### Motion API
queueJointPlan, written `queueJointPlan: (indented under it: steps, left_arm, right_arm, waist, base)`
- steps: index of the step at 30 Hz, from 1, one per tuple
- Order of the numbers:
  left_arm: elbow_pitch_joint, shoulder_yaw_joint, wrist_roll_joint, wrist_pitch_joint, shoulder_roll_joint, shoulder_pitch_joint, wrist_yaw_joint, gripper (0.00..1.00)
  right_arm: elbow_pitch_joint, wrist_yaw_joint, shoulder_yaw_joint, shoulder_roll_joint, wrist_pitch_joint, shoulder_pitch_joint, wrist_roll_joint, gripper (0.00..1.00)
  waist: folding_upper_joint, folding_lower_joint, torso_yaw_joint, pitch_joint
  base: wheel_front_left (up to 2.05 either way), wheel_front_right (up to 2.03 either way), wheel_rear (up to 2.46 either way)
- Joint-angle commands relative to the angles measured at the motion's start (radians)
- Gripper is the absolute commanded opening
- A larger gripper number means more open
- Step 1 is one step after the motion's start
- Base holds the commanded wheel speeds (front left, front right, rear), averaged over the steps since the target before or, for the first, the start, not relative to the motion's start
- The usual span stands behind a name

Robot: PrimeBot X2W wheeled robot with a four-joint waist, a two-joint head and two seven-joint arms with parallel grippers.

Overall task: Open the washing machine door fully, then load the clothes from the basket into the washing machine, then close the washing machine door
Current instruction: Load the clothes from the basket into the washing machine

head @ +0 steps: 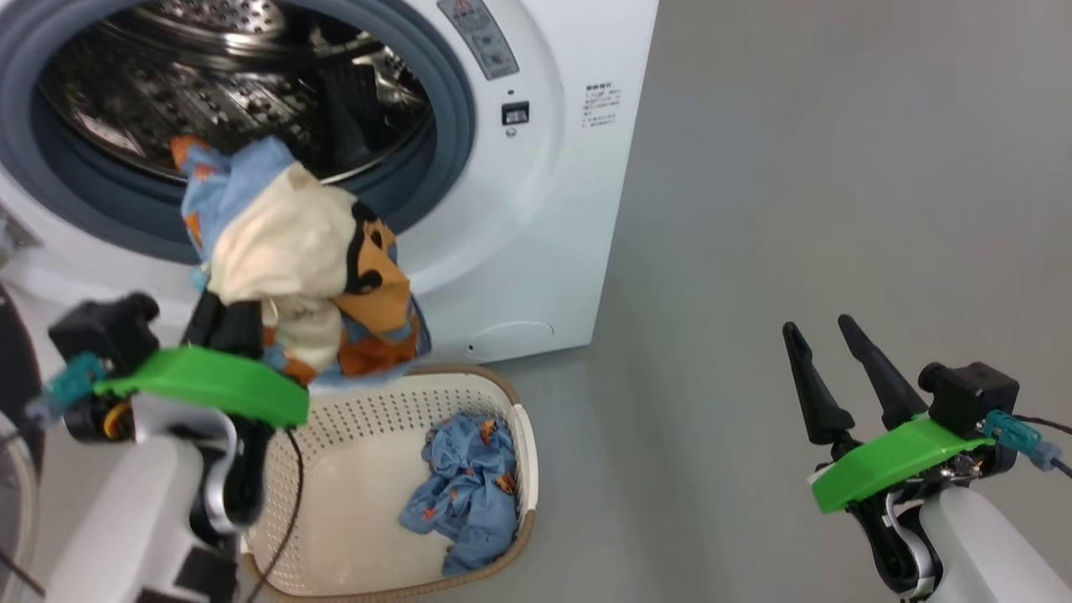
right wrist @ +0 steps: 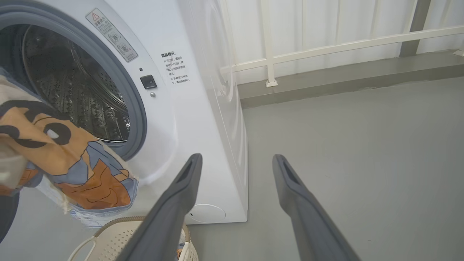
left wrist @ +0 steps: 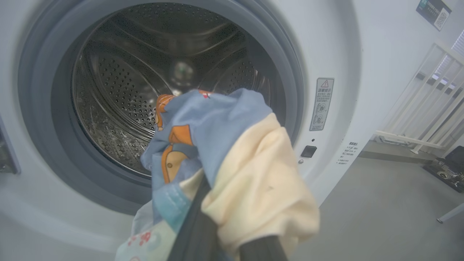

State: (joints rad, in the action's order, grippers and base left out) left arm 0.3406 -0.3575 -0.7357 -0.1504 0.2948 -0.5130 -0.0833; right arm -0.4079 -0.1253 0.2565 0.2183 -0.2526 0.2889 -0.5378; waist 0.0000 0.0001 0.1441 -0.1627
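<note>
Head cam: high, tilted forward and down, mid range, on the washing machine (head: 544, 251) front and the basket (head: 523, 435) on the floor (head: 796, 167). Left wrist cam: very close, at drum height, facing square into the drum (left wrist: 119, 98); the clothes (left wrist: 253, 174) block its lower centre. Right wrist cam: low, off to the machine's right, farther back, looking past the right fingers (right wrist: 174, 203) at the front right corner and a white railing (right wrist: 267, 43) behind. All three share the warning label (head: 481, 33) beside the seal; head and right wrist also share the basket rim.
</note>
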Motion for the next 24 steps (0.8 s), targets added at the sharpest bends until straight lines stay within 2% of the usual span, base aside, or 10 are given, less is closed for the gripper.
queueJointPlan:
  steps: [1,8,18,24]
  left_arm:
    - [0.001,0.036,0.013,0.004,0.033,-0.064,0.007,0.0]
    - [0.195,0.056,0.014,0.003,0.035,-0.277,0.032,0.0]
    - [0.488,0.065,0.03,-0.056,0.042,-0.587,0.111,0.0]
    - [0.596,0.044,0.068,-0.071,0.055,-0.72,0.12,0.0]
  right_arm:
    - [0.028,-0.005,0.018,0.011,-0.009,0.032,0.001,1.0]
    - [0.055,-0.005,0.023,0.006,-0.009,0.078,0.004,1.0]
    - [0.099,-0.005,0.012,-0.019,-0.009,0.138,0.021,1.0]
    - [0.114,-0.005,0.012,-0.04,-0.009,0.159,0.029,1.0]
  waist:
    - [0.0,-0.0001,0.026,-0.047]
    - [0.0,-0.0001,0.071,-0.173]
    - [0.0,-0.0001,0.127,-0.363]
    - [0.0,-0.0001,0.15,-0.44]
  base:
    - [0.0,0.0,0.0]
    - [0.0,0.0,0.0]
    - [0.0,0.0,0.0]
    - [0.0,0.0,0.0]
